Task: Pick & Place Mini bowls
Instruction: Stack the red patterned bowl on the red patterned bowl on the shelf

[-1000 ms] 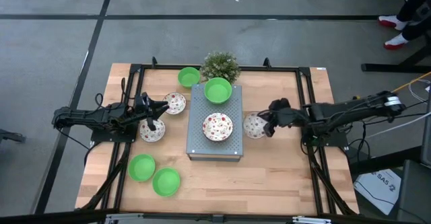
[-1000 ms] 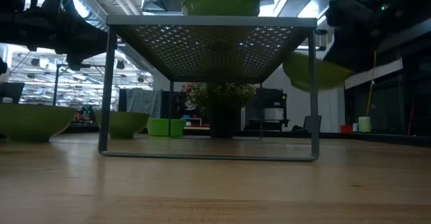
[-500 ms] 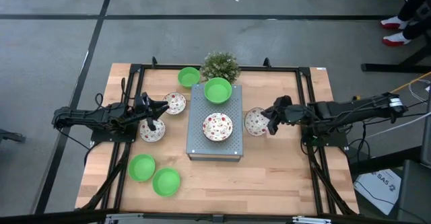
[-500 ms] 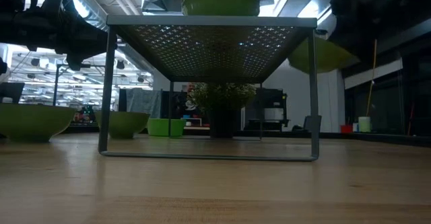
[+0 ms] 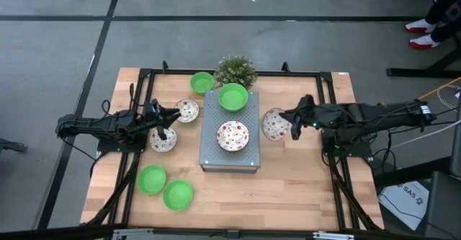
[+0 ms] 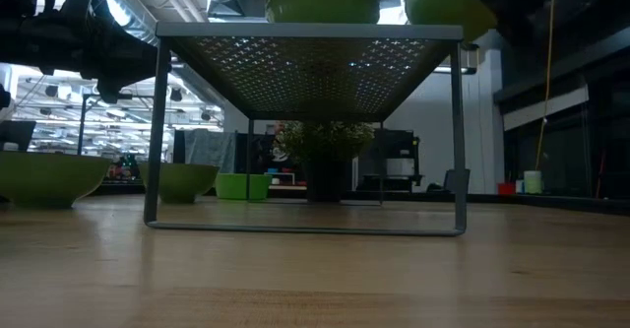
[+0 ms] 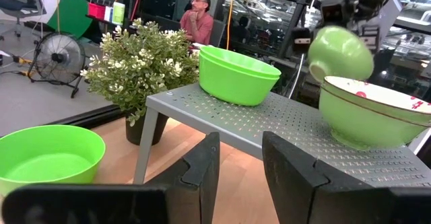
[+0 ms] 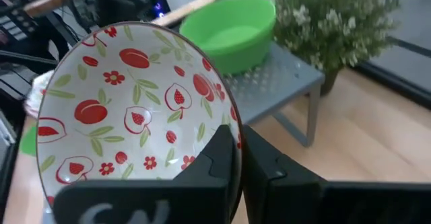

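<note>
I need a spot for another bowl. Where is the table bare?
Bare wood lies right of the grey rack, below the right gripper and its held patterned bowl. Crowded: the table's left side, around the left gripper.

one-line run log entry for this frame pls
right pincer: shut on patterned bowl, held tilted beside rack | left pincer: idle, open, empty, left of rack | rack top: green bowl, patterned bowl

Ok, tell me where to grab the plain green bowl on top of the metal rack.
Take the green bowl by its rim, coming straight down. It sits upright and open on the rack, so one finger can slip inside the thin wall and one outside. Pick the rim part away from the plant, which crowds it.
</note>
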